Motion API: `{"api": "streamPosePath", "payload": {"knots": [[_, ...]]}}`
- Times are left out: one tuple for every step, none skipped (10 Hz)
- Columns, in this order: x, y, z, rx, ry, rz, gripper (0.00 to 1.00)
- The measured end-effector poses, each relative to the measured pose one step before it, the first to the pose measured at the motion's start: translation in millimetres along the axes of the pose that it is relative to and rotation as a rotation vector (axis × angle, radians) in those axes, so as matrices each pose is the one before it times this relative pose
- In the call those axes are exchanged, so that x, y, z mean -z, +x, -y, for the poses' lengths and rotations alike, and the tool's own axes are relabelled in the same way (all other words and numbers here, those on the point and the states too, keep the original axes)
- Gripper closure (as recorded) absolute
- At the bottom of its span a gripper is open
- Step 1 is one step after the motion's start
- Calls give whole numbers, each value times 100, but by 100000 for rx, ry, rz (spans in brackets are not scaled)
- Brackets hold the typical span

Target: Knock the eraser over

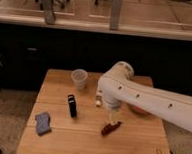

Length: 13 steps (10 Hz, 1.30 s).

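I think this is the reach step: my end effector (111, 114), open or shut I cannot tell, hangs over the brown item, still short of the eraser (72, 105) standing on the tabletop (84, 141), so next I should push its top sideways.
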Motion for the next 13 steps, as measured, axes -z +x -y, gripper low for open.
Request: {"api": "streamPosePath", "payload": {"knots": [[-260, -283, 157, 1351, 498, 235, 20], [-211, -94, 42, 1085, 149, 117, 20], [-261, -552, 311, 1591, 175, 137, 24], [-189, -709, 335, 1470, 124, 392, 31], [-261, -983, 515, 1952, 278, 307, 42], [-293, -520, 339, 1218, 218, 172, 53], [-189, -115, 135, 765, 219, 190, 61], [-280, 103, 44, 869, 113, 92, 71], [-300, -20, 40, 974, 72, 50, 83], [-406, -693, 79, 1651, -334, 607, 93], [-329, -823, 166, 1171, -199, 538, 98], [-581, -1066, 363, 2094, -202, 796, 100], [-493, -259, 16, 1121, -362, 373, 100]]}}
